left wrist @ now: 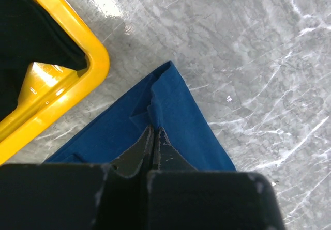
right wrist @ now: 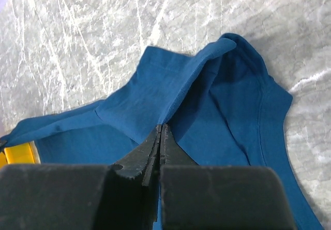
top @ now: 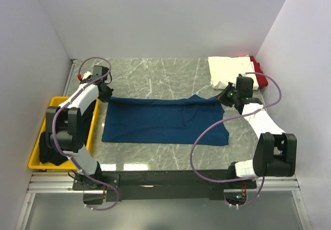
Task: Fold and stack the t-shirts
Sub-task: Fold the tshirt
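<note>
1. Navy tee lies mid-frame in the top view, spread wide across the marble table. Its lower edge is flat. Its upper edge is pulled taut between the two arms.
2. L gripper is at the tee's upper-left corner. In the L wrist view the jaws are pressed together on a small pinch of blue cloth, w/ the corner puckered just ahead of the tips.
3. R gripper is at the tee's upper-right corner. In the R wrist view the jaws are clamped on a blue fold, and the cloth is raised there w/ the hem curling over.
4. White tee sits folded in the upper right of the top view, near the R gripper but apart from it.
5. Red tee shows at the white one's right edge, touching it. Can't tell if it's under or beside.
6. Yellow tray is at lower left, on the table's left side, w/ black cloth in it. The tray's corner is near the navy tee's corner in the L wrist view.
</note>
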Motion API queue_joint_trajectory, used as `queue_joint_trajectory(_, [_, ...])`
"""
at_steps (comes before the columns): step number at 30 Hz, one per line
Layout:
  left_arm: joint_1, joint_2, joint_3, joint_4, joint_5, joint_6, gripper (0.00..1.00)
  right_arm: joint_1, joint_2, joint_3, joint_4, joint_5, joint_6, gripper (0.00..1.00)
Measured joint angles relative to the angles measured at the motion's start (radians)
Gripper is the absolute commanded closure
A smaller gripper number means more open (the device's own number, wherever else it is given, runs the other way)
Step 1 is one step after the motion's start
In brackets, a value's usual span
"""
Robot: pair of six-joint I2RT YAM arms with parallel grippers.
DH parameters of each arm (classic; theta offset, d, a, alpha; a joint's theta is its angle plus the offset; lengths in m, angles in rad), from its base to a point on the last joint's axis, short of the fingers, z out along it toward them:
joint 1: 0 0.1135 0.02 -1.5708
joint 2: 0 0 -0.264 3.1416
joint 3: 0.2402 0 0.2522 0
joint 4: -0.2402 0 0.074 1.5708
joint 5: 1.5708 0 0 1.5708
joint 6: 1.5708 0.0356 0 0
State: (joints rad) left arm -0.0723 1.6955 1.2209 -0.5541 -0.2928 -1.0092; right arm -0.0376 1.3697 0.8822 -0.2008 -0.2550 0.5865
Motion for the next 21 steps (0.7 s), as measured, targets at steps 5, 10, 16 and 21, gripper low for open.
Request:
queue_joint_trajectory(5, [0.006, -0.038, -0.021, 0.006, 0.001, 0.001, 0.99, 0.000, -0.042, -0.035, -0.005, 0.001, 0.000, 1.00])
queue_joint_trajectory(10, [0.008, -0.069, -0.043, 0.015, 0.004, 0.001, 0.99, 0.000, -0.089, -0.066, -0.006, -0.001, -0.001, 1.00])
queue_joint_trajectory(16, [0.010, -0.091, -0.094, 0.019, 0.008, 0.001, 0.99, 0.000, -0.143, -0.125, -0.008, -0.004, 0.000, 1.00])
queue_joint_trajectory(21, [0.013, -0.106, -0.121, 0.023, 0.008, 0.000, 0.99, 0.000, -0.170, -0.169, -0.002, -0.020, 0.000, 1.00])
